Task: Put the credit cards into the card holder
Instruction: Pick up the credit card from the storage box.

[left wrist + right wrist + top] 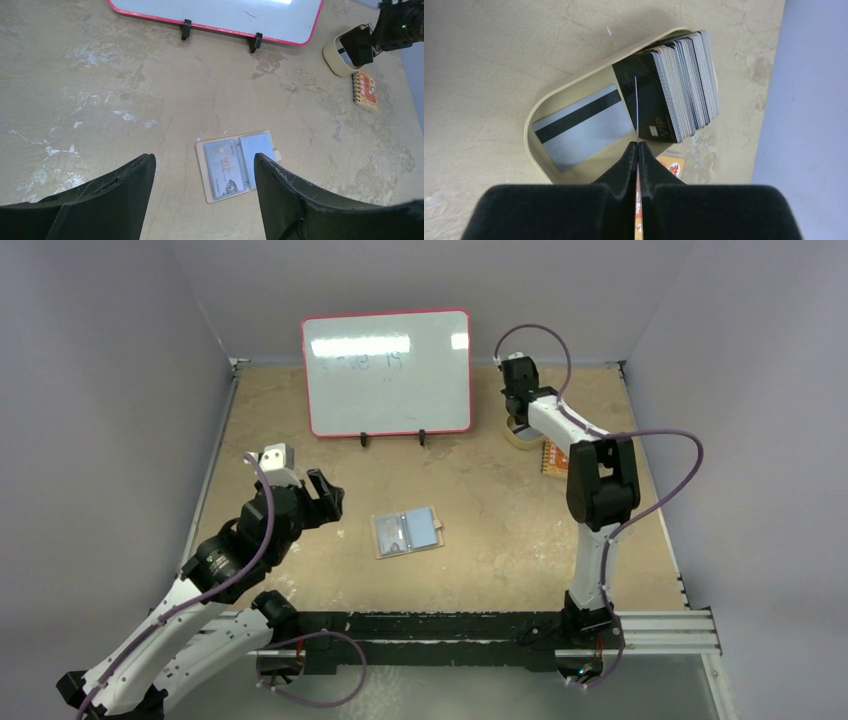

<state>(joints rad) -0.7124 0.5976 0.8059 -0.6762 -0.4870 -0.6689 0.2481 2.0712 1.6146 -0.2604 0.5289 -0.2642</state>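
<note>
The tan card holder (407, 532) lies open on the table's middle, with a light blue card in its left clear sleeve (227, 169). My left gripper (328, 498) is open and empty, raised to the left of the holder; in the left wrist view the holder (205, 172) lies between its fingertips (145, 165). My right gripper (516, 405) is at the far right over the tan oval dish (536, 150). It (638, 145) is shut on one thin credit card (636, 100), seen edge-on above the dish. A stack of cards (684, 85) and a grey card with a black stripe (579, 127) lie in the dish.
A pink-framed whiteboard (387, 370) stands at the back. An orange spiral notebook (553, 458) lies beside the dish (332, 57), near the right wall. Grey walls close the table on the left, back and right.
</note>
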